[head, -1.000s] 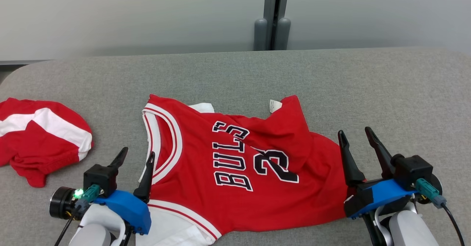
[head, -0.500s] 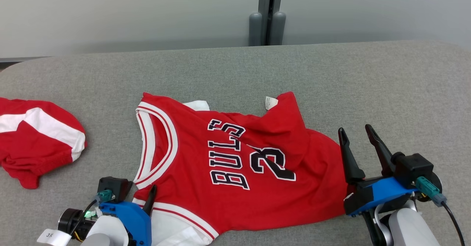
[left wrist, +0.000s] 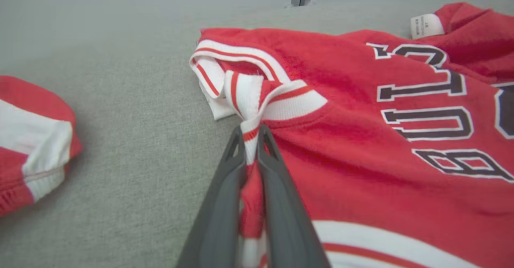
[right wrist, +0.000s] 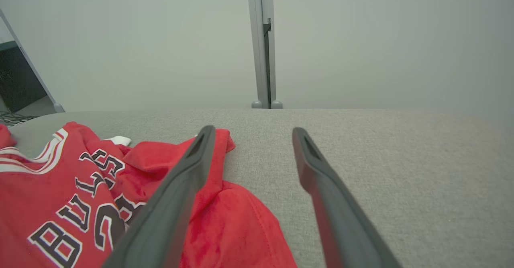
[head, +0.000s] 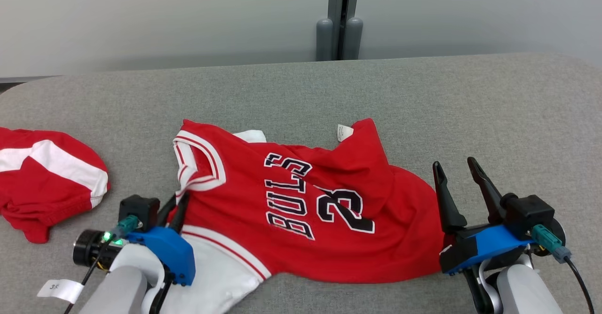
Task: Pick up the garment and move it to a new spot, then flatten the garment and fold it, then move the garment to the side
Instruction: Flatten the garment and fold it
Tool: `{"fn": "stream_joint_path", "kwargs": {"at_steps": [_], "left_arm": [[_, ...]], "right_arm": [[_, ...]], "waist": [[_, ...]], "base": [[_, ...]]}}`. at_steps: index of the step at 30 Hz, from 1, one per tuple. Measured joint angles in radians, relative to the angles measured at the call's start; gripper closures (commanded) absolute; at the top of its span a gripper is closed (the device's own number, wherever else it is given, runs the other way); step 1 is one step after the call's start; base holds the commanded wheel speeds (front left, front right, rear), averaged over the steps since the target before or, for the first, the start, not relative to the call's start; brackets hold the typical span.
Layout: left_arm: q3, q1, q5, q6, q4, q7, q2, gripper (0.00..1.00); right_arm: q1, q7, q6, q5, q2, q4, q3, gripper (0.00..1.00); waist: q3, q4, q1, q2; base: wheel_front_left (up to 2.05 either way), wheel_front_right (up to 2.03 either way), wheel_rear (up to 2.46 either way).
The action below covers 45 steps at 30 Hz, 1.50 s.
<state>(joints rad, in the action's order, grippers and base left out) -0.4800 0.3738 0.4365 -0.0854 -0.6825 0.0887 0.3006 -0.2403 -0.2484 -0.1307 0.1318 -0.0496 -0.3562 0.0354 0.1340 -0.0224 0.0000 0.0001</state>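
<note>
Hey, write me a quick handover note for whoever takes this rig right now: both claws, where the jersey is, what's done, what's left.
Left claw: shut on striped trim of the jersey, near the neckline.
Right claw: open at the jersey's right end, gripping nothing.
Jersey: lying rumpled, print up, mid-table; another red-and-white garment lies to its left.
Done: left grip taken.
Left: probably a right grip, then lift and move, flatten, fold, set aside.

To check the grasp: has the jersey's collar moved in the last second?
Yes. The collar has bunched up the head view into the left gripper's fingers; the white label stayed.
</note>
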Motion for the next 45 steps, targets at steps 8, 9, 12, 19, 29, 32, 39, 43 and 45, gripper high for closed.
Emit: {"fn": "stream_joint_path", "kwargs": {"at_steps": [8,9,12,19,29,32,39,43,45], "left_arm": [[0.03,0.071,-0.014,0.032,-0.014,0.099,0.012,1.0],[0.033,0.077,-0.013,0.032,-0.024,0.103,0.012,1.0],[0.039,0.084,-0.007,0.033,-0.062,0.118,0.012,0.0],[0.057,0.079,-0.009,0.052,-0.08,0.169,-0.002,0.0],[0.234,-0.133,-0.124,0.129,0.31,0.174,-0.018,0.0],[0.282,-0.202,-0.165,0.133,0.398,0.174,-0.033,0.0],[0.379,-0.324,-0.237,0.131,0.528,0.174,-0.09,0.0],[0.414,-0.362,-0.264,0.117,0.535,0.174,-0.121,0.0],[0.425,-0.375,-0.276,0.108,0.53,0.174,-0.132,0.0]], "right_arm": [[-0.003,0.0,0.0,-0.007,0.0,0.003,0.006,0.0],[-0.003,0.0,0.0,-0.007,0.0,0.004,0.006,0.0],[-0.004,0.0,0.0,-0.009,0.0,0.004,0.007,0.0],[-0.003,0.0,0.0,-0.011,0.0,-0.002,-0.002,0.0],[0.015,-0.001,0.0,-0.006,0.0,-0.004,-0.013,0.0],[0.022,-0.001,0.0,-0.006,0.0,-0.005,-0.02,0.0],[0.044,0.0,0.0,-0.006,0.0,-0.006,-0.029,0.0],[0.045,0.007,0.0,-0.004,0.0,-0.005,-0.033,0.0],[0.05,0.01,0.0,-0.002,0.0,-0.006,-0.036,0.0]], "waist": [[0.01,-0.017,0.0,0.0],[0.012,-0.019,0.0,0.0],[0.016,-0.027,0.0,0.0],[0.0,-0.027,0.0,0.0],[-0.042,0.012,0.0,0.0],[-0.053,0.026,0.0,0.0],[-0.073,0.05,0.0,-0.0001],[-0.076,0.057,0.0,0.0],[-0.077,0.058,0.0,0.0]], "base": [[0.0,0.0,0.0],[0.0,0.0,0.0],[0.0,0.0,0.0],[0.0,0.0,0.0],[0.0,0.0,0.0],[0.0,0.0,0.0],[0.0,0.0,0.0],[0.0,0.0,0.0],[0.0,0.0,0.0]]}}
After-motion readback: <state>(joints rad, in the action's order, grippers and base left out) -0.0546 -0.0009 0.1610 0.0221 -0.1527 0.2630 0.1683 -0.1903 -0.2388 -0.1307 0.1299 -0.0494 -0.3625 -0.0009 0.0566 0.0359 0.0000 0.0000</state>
